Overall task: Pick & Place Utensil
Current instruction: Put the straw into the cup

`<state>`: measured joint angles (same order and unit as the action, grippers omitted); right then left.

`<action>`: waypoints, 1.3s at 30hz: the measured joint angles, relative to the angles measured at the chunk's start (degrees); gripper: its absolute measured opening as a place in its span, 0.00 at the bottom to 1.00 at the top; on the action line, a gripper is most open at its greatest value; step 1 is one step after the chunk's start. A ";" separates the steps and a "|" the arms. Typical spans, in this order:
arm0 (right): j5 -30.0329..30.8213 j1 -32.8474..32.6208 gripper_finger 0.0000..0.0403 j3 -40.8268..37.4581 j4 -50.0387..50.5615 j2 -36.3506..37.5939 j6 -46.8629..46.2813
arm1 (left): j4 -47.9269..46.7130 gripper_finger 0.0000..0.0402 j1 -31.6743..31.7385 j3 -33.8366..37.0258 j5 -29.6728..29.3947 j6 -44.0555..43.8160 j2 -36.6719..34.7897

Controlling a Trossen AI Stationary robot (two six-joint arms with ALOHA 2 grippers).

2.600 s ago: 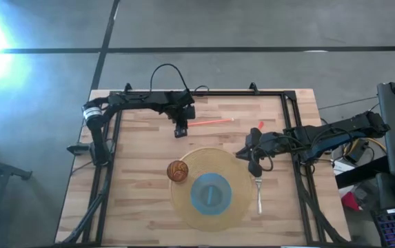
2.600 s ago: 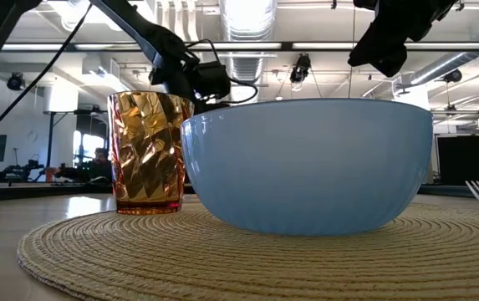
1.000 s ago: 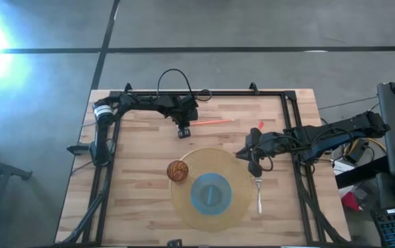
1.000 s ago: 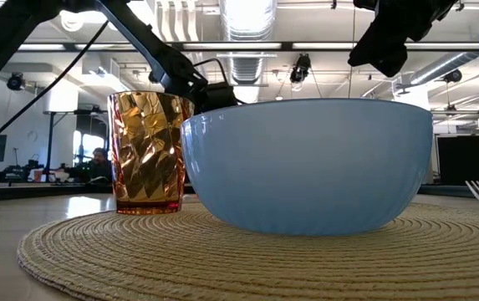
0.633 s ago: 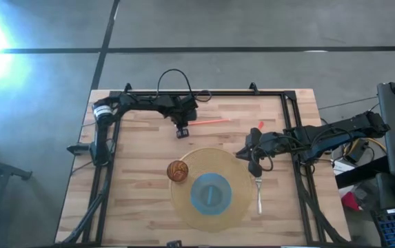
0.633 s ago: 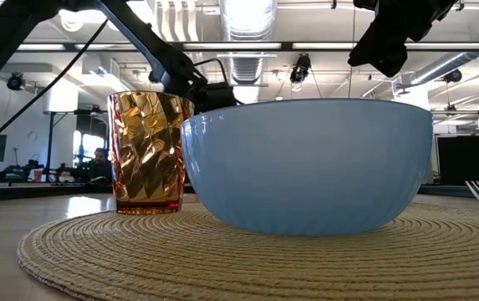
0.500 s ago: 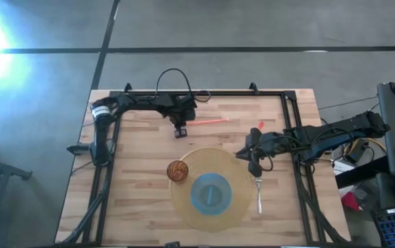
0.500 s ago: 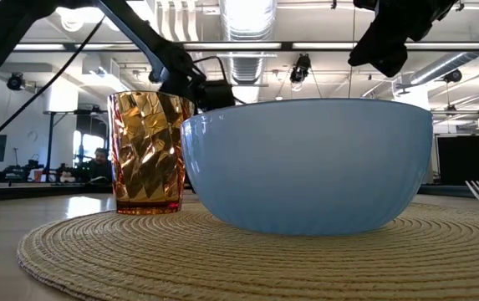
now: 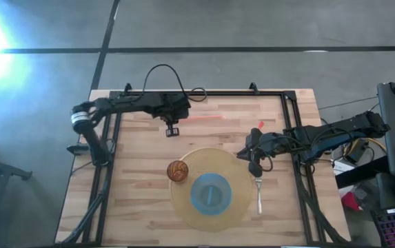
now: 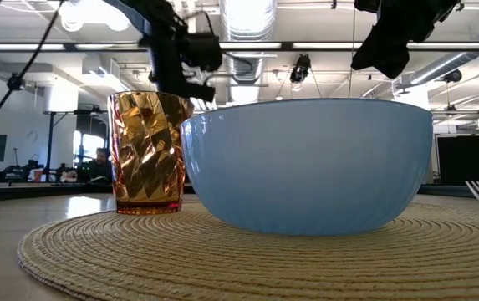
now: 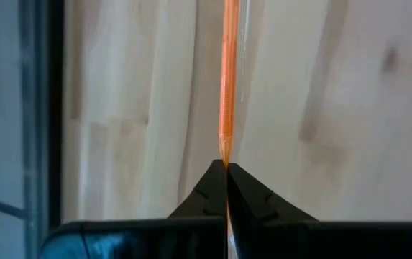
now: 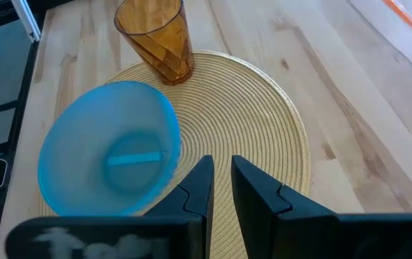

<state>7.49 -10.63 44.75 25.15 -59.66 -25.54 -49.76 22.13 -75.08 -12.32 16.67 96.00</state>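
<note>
A thin orange utensil (image 9: 204, 116) lies out toward the table's right from my left gripper (image 9: 172, 131), which is shut on one end of it over the far middle of the table. The left wrist view shows the utensil (image 11: 227, 86) running straight away from the fingertips, over the wood. My right gripper (image 9: 254, 167) hangs at the mat's right side, just beyond the tines of a silver fork (image 9: 258, 195) that lies flat on the table. Its fingers (image 12: 221, 176) stand a narrow gap apart with nothing between them. My left gripper pinches the orange utensil's near end (image 11: 225, 152) between its two fingertips, which come from above. The utensil reaches straight out past the tips. The held end is raised; whether the free end rests on the wood, I cannot tell.
A round woven mat (image 9: 187, 207) near the front carries a blue bowl (image 9: 211, 193) and, at its left rim, an amber faceted cup (image 9: 176, 170). A small red piece (image 9: 260, 125) lies on the wood by the right arm. Black rails frame the table.
My left gripper has risen and gone toward the table's left edge, a little toward the far edge, having shut on the orange utensil. The utensil has come along to the left with it. My right gripper has kept still.
</note>
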 joint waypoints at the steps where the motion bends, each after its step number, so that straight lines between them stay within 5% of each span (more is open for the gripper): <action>1: 0.01 0.00 0.12 0.00 -0.02 0.00 0.00 | -1.01 0.00 -0.49 -0.01 -0.46 -0.31 -1.36; 21: 0.00 0.00 0.12 0.00 -0.04 0.00 -1.11 | -18.39 0.00 -14.62 -0.10 -13.37 0.87 -24.70; 39: 0.02 0.00 0.12 0.00 -0.13 0.00 -3.04 | -33.96 0.00 -28.29 -5.43 -20.13 -1.98 -23.52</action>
<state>7.51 -10.63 44.75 25.02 -59.66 -28.58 -83.71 -6.16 -80.51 -32.45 14.69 72.49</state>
